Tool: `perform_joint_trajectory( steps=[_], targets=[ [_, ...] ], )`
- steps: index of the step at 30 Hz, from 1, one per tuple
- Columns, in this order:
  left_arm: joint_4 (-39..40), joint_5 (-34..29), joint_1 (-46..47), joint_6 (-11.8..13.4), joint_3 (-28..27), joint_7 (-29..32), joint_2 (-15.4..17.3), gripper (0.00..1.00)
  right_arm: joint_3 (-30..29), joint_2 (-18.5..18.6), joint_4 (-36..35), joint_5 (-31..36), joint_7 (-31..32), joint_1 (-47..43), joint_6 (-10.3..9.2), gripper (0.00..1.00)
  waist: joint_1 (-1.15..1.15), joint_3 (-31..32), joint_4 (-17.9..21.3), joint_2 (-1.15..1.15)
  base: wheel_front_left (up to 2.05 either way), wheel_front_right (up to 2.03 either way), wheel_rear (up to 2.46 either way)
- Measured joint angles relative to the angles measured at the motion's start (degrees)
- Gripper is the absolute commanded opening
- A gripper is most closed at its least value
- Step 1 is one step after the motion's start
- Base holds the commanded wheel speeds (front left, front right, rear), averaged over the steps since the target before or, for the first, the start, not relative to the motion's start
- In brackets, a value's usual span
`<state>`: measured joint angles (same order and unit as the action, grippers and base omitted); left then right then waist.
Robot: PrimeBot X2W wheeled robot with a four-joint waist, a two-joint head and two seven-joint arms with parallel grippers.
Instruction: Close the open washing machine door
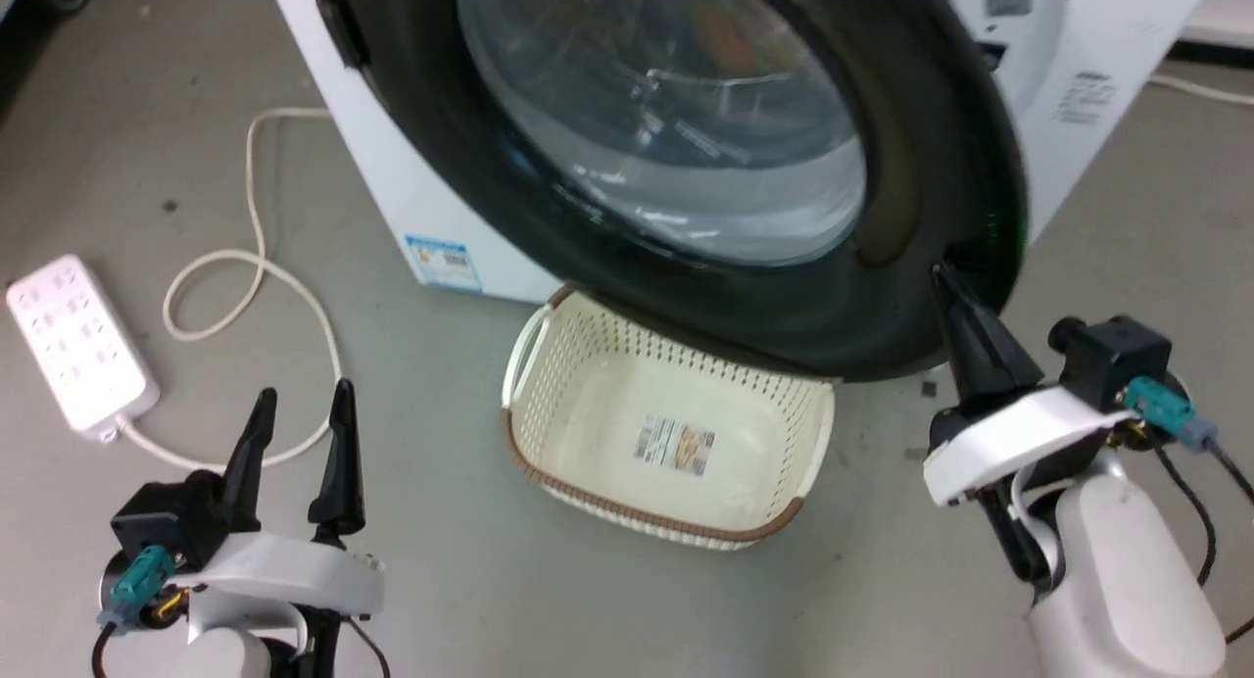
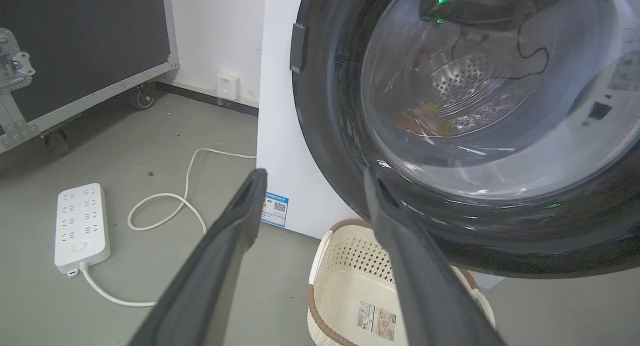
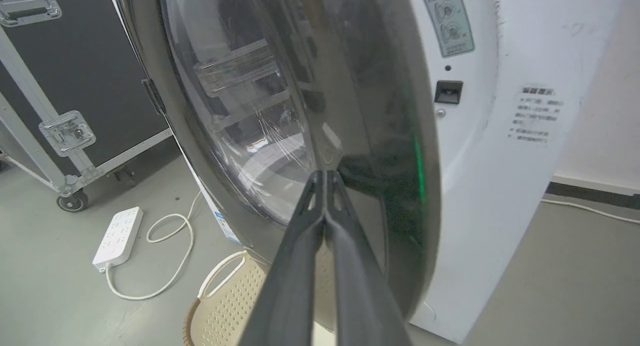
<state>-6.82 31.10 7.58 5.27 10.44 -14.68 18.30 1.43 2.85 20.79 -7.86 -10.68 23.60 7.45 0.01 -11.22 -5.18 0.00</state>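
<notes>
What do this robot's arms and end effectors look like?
The left end effector and right end effector each have two long, tapering dark grey fingers on a white curved bracket. A black block with a teal connector and black cable sits beside each. Forearms are pale shells.

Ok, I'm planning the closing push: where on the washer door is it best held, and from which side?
Probably the door's rim at its right edge, opposite the hinge, coming from the front. The glass window bulges and looks slick; the rim is flatter. The right gripper, shut, touches there.
</notes>
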Motion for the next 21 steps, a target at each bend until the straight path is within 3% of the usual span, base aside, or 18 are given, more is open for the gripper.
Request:
perform_joint_trajectory(
  steps=[21],
  targets=[
    [-1.8, -1.9, 4.0, -4.6, -3.6, 0.0, -2.8, 1.0, -11.3, -0.1, 8.5, 1.4, -3.6, 15.2, 0.1, 0.0, -0.01, -8.3, -2.8, 0.0, 0.0, 0.0, 0.0]
  ],
)
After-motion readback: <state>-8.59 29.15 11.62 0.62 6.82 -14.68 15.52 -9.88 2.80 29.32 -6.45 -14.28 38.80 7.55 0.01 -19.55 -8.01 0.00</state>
